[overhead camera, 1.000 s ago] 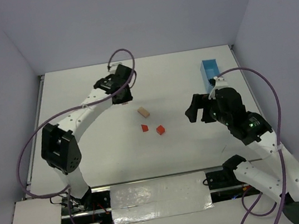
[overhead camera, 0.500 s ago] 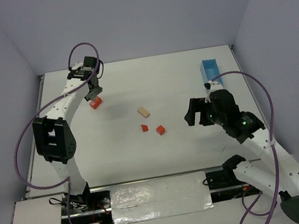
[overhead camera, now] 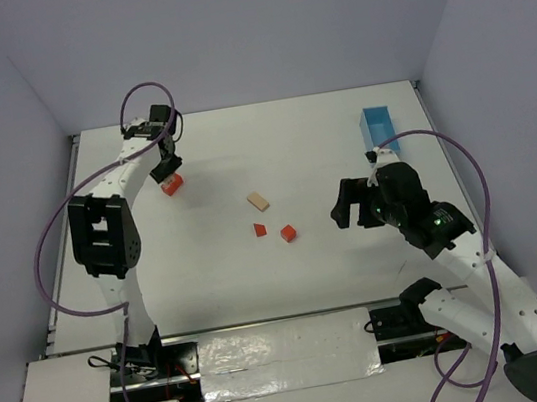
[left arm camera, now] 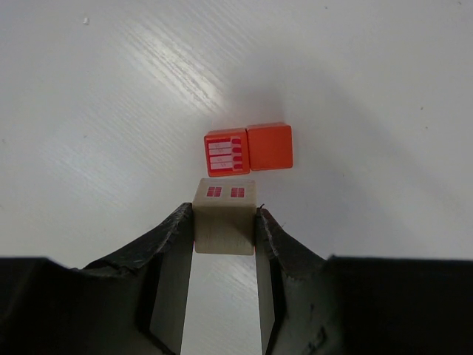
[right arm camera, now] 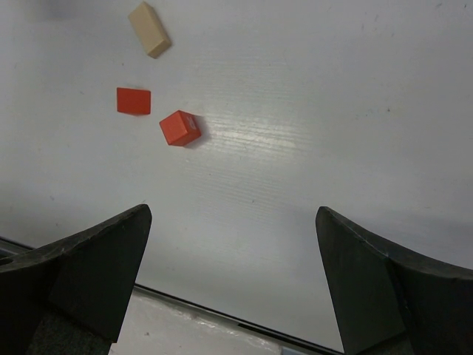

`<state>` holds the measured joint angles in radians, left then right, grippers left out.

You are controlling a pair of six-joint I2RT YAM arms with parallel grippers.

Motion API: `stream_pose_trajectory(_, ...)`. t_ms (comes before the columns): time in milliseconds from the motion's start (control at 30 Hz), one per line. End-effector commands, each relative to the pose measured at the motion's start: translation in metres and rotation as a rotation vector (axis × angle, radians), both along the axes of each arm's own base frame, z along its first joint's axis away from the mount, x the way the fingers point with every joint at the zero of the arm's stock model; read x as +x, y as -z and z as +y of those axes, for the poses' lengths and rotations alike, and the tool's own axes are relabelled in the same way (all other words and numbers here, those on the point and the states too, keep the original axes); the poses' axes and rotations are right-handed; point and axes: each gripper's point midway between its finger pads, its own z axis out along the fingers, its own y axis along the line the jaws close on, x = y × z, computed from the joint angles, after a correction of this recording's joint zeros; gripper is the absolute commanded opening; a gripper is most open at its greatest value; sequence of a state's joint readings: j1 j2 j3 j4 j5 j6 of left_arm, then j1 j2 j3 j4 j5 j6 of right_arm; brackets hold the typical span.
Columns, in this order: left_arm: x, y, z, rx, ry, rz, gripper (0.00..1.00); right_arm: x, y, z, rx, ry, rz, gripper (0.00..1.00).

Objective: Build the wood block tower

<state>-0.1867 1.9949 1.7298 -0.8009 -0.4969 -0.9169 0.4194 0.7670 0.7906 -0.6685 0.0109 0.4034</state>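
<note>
Tan wooden cube (left arm camera: pixel 224 211), window print on one face, is sitting clamped between the left gripper's (left arm camera: pixel 224 222) fingers near the worktop's (overhead camera: pixel 289 137) far-left corner. Just below it, two red-orange blocks (left arm camera: pixel 248 149) are lying side by side, touching, one printed and one plain. Right gripper (right arm camera: pixel 233 218) is hovering over the worktop's right half, jaws spread wide, holding nothing. Near the centre a tan slab (overhead camera: pixel 258 200), a red-orange wedge (overhead camera: pixel 260 230) and a red-orange cube (overhead camera: pixel 287 232) are lying apart. Light blue box (overhead camera: pixel 377 130) is resting along the far-right edge.
</note>
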Motion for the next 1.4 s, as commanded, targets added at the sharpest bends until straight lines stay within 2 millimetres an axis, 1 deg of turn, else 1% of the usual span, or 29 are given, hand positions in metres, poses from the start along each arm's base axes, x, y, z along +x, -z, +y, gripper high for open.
stream_pose_trajectory(0,0.016,0.007,0.003,-0.029,-0.030,-0.015,0.18,0.004,-0.009,0.005,0.022,-0.016,-0.048,1.00)
stream_pose_trajectory(33,0.018,0.012,0.004,-0.027,-0.035,-0.004,0.19,0.004,-0.008,0.006,0.020,-0.019,-0.047,1.00)
stream_pose_trajectory(100,0.020,0.014,0.008,-0.029,-0.049,-0.003,0.20,0.005,-0.006,0.006,0.018,-0.017,-0.043,1.00)
stream_pose_trajectory(167,0.022,0.016,0.009,-0.036,-0.052,-0.017,0.24,0.005,-0.005,0.006,0.016,-0.019,-0.039,1.00)
stream_pose_trajectory(233,0.021,0.019,0.009,-0.043,-0.050,-0.021,0.26,0.005,-0.005,0.006,0.017,-0.019,-0.037,1.00)
stream_pose_trajectory(400,0.025,0.022,0.010,-0.050,-0.053,-0.023,0.26,0.004,-0.003,0.007,0.015,-0.024,-0.033,1.00)
stream_pose_trajectory(567,0.025,0.029,0.012,-0.049,-0.060,-0.004,0.26,0.004,-0.002,0.008,0.013,-0.026,-0.028,1.00)
stream_pose_trajectory(633,0.023,0.029,0.013,-0.046,-0.067,-0.001,0.27,0.004,-0.001,0.008,0.012,-0.026,-0.026,1.00)
stream_pose_trajectory(700,0.022,0.030,0.012,-0.052,-0.071,-0.002,0.31,0.004,-0.001,0.008,0.011,-0.027,-0.024,1.00)
stream_pose_trajectory(767,0.020,0.031,0.012,-0.056,-0.074,-0.002,0.32,0.004,0.000,0.009,0.011,-0.029,-0.024,1.00)
stream_pose_trajectory(867,0.020,0.032,0.012,-0.057,-0.074,-0.005,0.38,0.004,0.000,0.009,0.011,-0.030,-0.024,1.00)
stream_pose_trajectory(1133,0.021,0.031,0.013,-0.058,-0.082,-0.006,0.39,0.003,0.001,0.011,0.012,-0.037,-0.022,1.00)
stream_pose_trajectory(1267,0.020,0.033,0.014,-0.058,-0.082,-0.002,0.45,0.003,0.001,0.011,0.011,-0.038,-0.021,1.00)
stream_pose_trajectory(1367,0.019,0.036,0.014,-0.061,-0.081,0.002,0.46,0.002,0.001,0.012,0.010,-0.041,-0.019,1.00)
